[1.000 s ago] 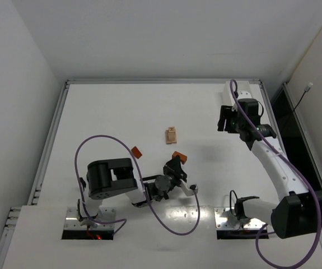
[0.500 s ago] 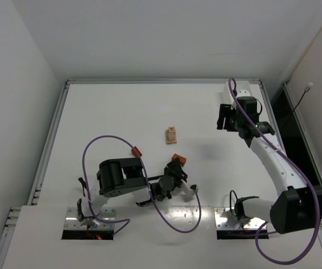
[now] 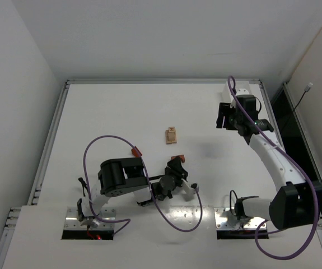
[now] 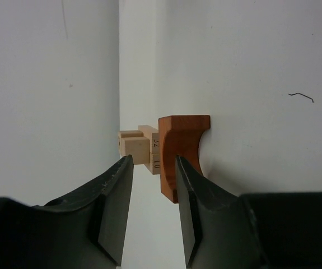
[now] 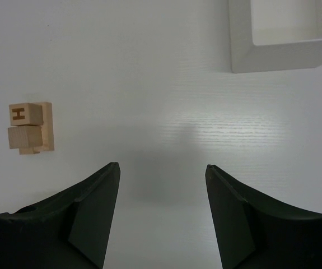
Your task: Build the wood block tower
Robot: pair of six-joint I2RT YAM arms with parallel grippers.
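Your left gripper (image 4: 153, 161), jaws spread, faced the reddish-brown arch block (image 4: 186, 140) mid-frame, slightly off-centre; next you likely needed to align and pinch it.

Left pincer (image 3: 175, 165) and arch block (image 3: 177, 158) slightly nearer

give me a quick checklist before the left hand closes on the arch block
1. Left hand open: ok.
2. Arch block centred in that opening: not ok, it sits off to one side.
3. Arch block apart from the pale stack: ok in the top view.
4. Right hand open, empty, away from the stack: ok.
5. Wedge free of the purple cable: cannot tell, the cable runs right by it.
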